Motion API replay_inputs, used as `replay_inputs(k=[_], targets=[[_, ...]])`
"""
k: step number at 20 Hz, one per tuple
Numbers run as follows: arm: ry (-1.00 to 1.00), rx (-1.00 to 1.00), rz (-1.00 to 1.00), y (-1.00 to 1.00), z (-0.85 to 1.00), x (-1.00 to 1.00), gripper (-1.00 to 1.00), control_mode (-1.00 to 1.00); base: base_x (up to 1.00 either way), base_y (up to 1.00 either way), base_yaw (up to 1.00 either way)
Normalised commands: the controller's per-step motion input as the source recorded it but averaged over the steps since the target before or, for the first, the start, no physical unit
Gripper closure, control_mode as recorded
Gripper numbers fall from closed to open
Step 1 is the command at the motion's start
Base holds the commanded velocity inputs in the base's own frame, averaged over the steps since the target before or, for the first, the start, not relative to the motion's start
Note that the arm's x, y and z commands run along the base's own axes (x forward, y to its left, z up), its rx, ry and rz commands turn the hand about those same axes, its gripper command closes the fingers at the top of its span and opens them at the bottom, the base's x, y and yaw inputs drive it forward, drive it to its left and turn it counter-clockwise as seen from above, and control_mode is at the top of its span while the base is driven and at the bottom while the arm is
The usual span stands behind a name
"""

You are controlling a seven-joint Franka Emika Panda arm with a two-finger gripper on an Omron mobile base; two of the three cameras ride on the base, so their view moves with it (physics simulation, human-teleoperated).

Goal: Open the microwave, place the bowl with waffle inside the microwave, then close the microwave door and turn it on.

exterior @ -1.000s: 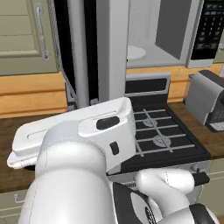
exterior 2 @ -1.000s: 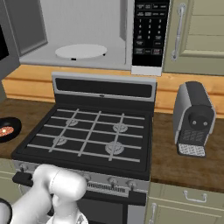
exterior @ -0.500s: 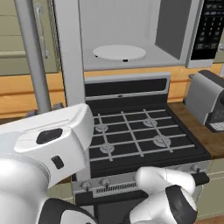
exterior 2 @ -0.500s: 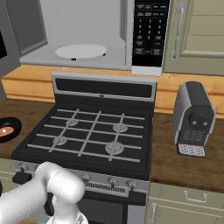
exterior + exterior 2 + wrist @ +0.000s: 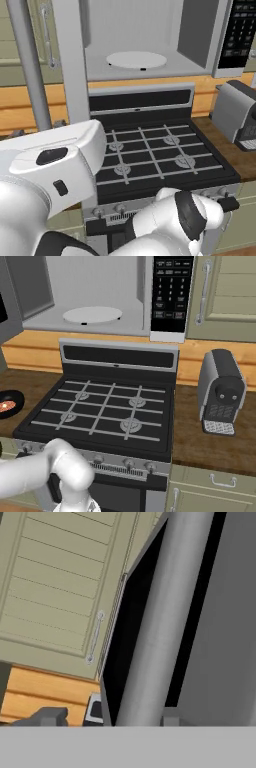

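Note:
The microwave (image 5: 150,45) stands open above the stove, its grey cavity showing the white turntable (image 5: 92,314) and its keypad (image 5: 171,291) to the right. The microwave door (image 5: 70,65) is swung out wide to the left, with its long grey bar handle (image 5: 27,65) nearest me. In the hand view my gripper (image 5: 109,716) is open around that handle (image 5: 160,622); the left fingertip (image 5: 47,716) stands clear of it. The black bowl (image 5: 17,398) holding the orange-red waffle (image 5: 6,405) sits on the counter left of the stove.
A black gas stove (image 5: 105,411) lies under the microwave. A grey coffee machine (image 5: 220,391) stands on the wooden counter to its right. Beige cabinet doors (image 5: 55,587) flank the microwave. My white arm (image 5: 50,170) fills the lower left of the left base view.
The microwave door has swung further out to the left, uncovering the whole cavity. My arm followed it left, and the fingers have spread off the handle.

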Motion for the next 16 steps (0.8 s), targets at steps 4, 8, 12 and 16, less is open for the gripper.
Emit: replay_inputs(k=[4,8,12,16], targets=[[-0.02,0.03,0.00,-0.53,-0.03,-0.70,-1.00,-1.00,0.00,0.00,0.00],[-0.15,0.10,0.01,-0.99,-0.03,-1.00,-1.00,-1.00,0.00,0.00,0.00],[-0.12,0.15,0.00,-0.82,-0.46,-1.00,-1.00,-1.00,0.00,0.00,0.00],[-0.08,0.18,-0.05,-0.90,-0.39,-1.00,-1.00,-1.00,0.00,0.00,0.00]])
